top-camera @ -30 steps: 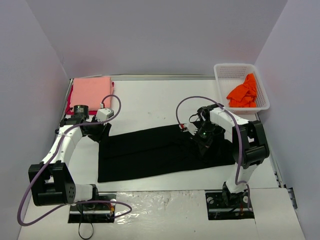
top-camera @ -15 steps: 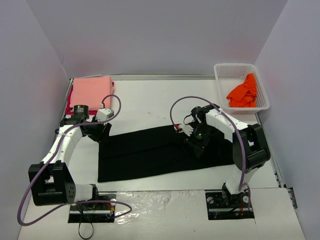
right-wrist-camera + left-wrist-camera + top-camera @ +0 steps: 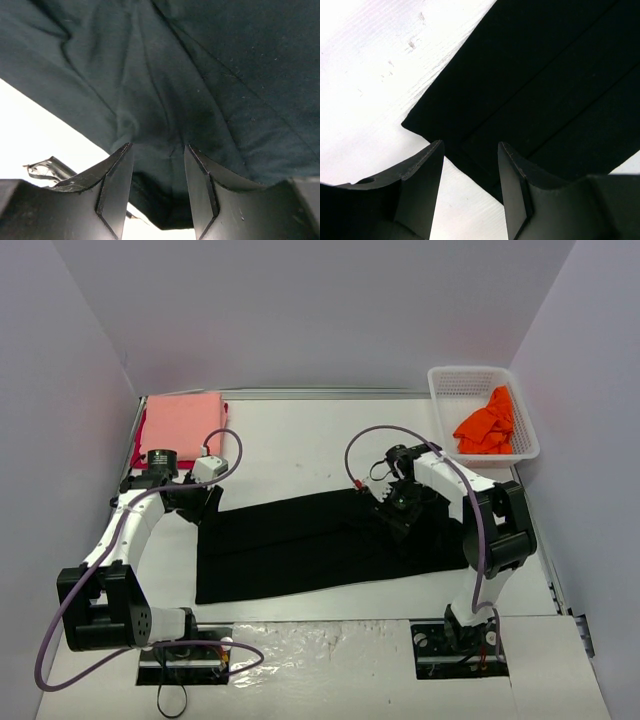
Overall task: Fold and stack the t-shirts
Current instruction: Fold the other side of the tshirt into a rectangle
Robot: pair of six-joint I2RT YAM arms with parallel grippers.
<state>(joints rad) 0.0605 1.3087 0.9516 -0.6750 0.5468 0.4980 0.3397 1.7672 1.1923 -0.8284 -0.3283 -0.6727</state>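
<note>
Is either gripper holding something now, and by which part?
Nothing is held: the left gripper and the right gripper stand open over the black t-shirt.

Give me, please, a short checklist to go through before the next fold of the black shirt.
1. Black shirt lying flat on the table: ok.
2. Left hand open at the shirt's corner: ok.
3. Right hand open, no cloth pinched: ok.
4. Cloth smooth below right hand: not ok, creased.
5. Pink shirt folded, far left: ok.
6. Orange shirt folded: not ok, bunched in basket.
</note>
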